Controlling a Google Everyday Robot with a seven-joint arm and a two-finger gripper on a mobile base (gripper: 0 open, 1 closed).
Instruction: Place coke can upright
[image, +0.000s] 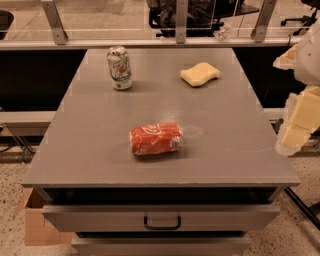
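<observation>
Cream-coloured tool (294, 131) at the right edge of the view, off the right side of the grey worktop (90, 150); it is fully open, and it touches none of the objects shown. Coke can (156, 139), lying on its side near the front centre of the worktop with its silver end to the right, well apart from the tool and to its left. White-and-green soda can (119, 68) upright at rear left; yellow sponge (200, 74) at rear right.
</observation>
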